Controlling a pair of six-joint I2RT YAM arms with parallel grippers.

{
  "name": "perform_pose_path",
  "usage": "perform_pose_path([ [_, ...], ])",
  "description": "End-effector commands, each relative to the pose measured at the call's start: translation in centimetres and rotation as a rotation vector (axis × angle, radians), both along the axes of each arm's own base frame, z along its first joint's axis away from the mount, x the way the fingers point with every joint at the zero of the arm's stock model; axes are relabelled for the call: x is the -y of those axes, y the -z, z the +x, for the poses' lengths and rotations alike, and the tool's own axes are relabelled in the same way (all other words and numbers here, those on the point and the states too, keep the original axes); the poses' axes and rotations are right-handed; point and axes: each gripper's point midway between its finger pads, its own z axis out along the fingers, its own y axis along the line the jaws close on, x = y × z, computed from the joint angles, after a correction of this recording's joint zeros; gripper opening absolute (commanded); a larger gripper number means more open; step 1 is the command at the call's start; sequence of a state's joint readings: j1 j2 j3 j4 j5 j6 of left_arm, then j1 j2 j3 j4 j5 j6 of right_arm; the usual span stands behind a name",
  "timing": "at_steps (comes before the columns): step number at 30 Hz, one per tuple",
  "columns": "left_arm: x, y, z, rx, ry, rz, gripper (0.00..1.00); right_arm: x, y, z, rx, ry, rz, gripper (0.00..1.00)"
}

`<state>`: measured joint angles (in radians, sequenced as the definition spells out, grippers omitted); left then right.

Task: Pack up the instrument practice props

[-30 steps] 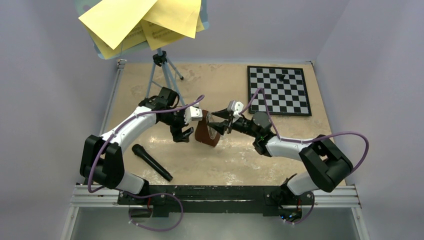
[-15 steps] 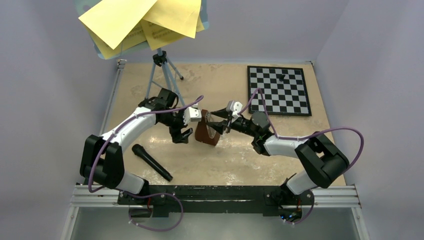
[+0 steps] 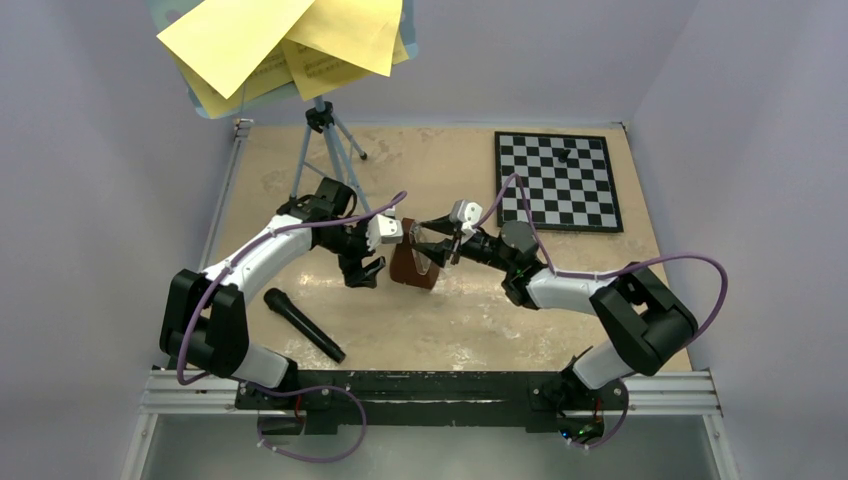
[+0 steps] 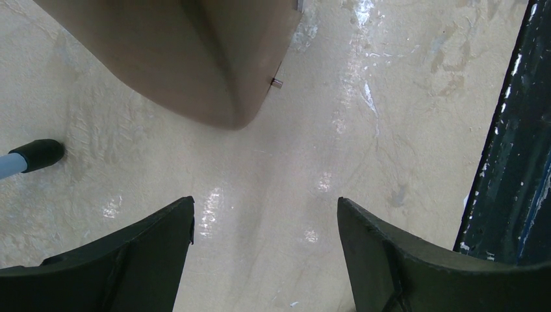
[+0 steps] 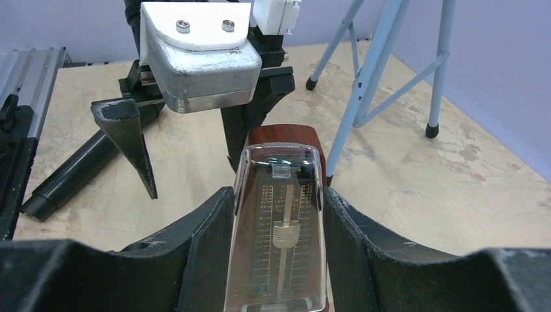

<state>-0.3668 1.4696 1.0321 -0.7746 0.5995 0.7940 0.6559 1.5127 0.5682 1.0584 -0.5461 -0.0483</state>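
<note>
Stand (image 3: 325,150) tray cut off by top edge of overhead view; pages (image 3: 260,40) cover what shows. Metronome (image 3: 412,262) base hidden in right wrist view, blurred in left; you cannot tell if it rests on bench (image 3: 470,330). Metronome sits mid-bench between arms, long axis near upright, narrow end up, clear face toward right arm. Right gripper (image 5: 278,214) pinching its sides. Left gripper (image 4: 265,221) spread, just beside it.

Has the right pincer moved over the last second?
Yes. The right pincer, shut on the metronome, has shifted slightly left, away from the chessboard.
</note>
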Motion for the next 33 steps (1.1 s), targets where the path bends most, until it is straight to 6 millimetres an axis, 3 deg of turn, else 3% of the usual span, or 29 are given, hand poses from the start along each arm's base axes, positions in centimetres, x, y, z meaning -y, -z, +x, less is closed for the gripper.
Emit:
perform_pose_path([
  [1,0.6,-0.9,0.1,0.016,0.003,-0.049,0.85,-0.1,1.3,-0.7,-0.01,-0.028,-0.056,0.0],
  [7,0.9,-0.8,0.5,0.019,0.003,-0.062,0.85,0.6,2.7,-1.1,-0.038,-0.038,-0.103,0.0],
  [17,1.3,-0.8,1.1,0.021,-0.007,-0.076,0.85,1.4,1.2,-0.7,-0.025,-0.07,-0.078,0.0],
  [27,1.3,-1.2,1.4,0.029,0.011,-0.071,0.85,0.6,-1.6,-1.3,-0.044,-0.19,-0.003,0.0],
  [33,2.7,-3.1,1.2,0.076,0.043,-0.139,0.85,1.1,-1.3,-1.9,-0.082,-0.262,-0.022,0.0],
])
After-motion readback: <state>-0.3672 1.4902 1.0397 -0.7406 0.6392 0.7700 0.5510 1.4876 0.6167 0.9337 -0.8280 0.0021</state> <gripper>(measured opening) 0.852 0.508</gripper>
